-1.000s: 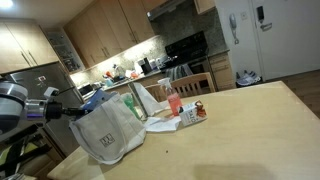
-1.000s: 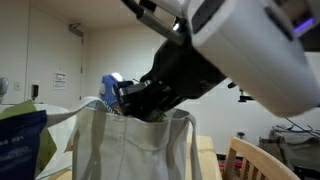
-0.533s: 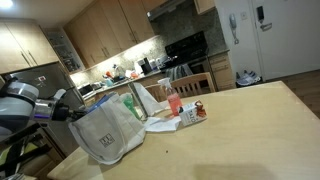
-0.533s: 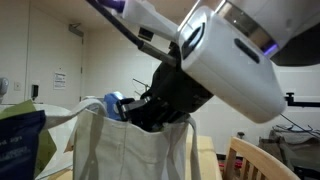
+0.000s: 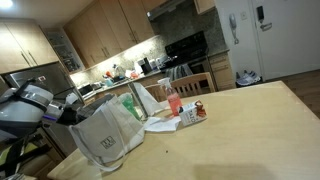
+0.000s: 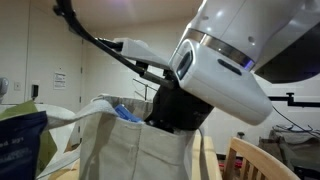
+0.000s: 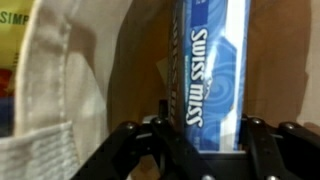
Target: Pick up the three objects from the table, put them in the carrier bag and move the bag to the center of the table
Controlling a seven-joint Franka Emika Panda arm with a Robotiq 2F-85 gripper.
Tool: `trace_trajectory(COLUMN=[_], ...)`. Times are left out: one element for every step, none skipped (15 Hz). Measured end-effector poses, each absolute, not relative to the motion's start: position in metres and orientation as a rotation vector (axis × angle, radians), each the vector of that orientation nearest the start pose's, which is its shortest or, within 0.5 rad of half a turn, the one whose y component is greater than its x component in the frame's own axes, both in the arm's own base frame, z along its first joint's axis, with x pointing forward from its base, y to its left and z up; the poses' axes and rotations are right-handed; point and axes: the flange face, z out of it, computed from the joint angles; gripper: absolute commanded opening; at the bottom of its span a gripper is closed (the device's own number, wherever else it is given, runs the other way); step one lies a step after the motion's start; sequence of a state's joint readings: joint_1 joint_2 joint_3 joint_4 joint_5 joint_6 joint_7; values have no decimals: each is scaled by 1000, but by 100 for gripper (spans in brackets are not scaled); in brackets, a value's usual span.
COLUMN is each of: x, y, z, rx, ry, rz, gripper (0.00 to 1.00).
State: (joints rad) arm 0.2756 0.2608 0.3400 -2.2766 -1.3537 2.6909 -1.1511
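The whitish carrier bag (image 5: 105, 135) stands open at one end of the light-wood table (image 5: 235, 130), and it fills the foreground of an exterior view (image 6: 130, 150). My gripper (image 7: 214, 125) is down inside it, partly hidden by the bag wall in both exterior views. The light-blue carton (image 7: 215, 70) stands upright between the jaws, which are opening. Its blue top shows at the bag's rim (image 6: 120, 110). A red-and-white packet (image 5: 195, 112) and a pale flat item (image 5: 165, 124) lie on the table beyond the bag.
A pink-red bottle (image 5: 173, 102) stands by the packet. A wooden chair (image 6: 255, 160) sits beside the table. A blue and yellow bag (image 6: 20, 140) is next to the carrier bag. Kitchen counters and a stove (image 5: 185, 50) line the back wall.
The arm has swung down and the gripper has sunk deeper into the bag with the carton. The carton's top now sits lower, at the bag's rim.
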Motion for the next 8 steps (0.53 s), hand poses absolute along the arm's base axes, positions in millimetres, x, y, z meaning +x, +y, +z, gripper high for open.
trace_trajectory(x=[415,415,415,414,413,411,408,404], y=[335,337,339,343,347,351,357,363], z=[253,255,258,263,270,278,289,302], rx=[235,220,202,178,150,119,89,58], ry=[2540,2557,2572,2584,2590,2591,2587,2578], rz=[11,0,-14,-35,-61,-93,-127,-161], gripper=[98,100,100,100,100,100,100,100])
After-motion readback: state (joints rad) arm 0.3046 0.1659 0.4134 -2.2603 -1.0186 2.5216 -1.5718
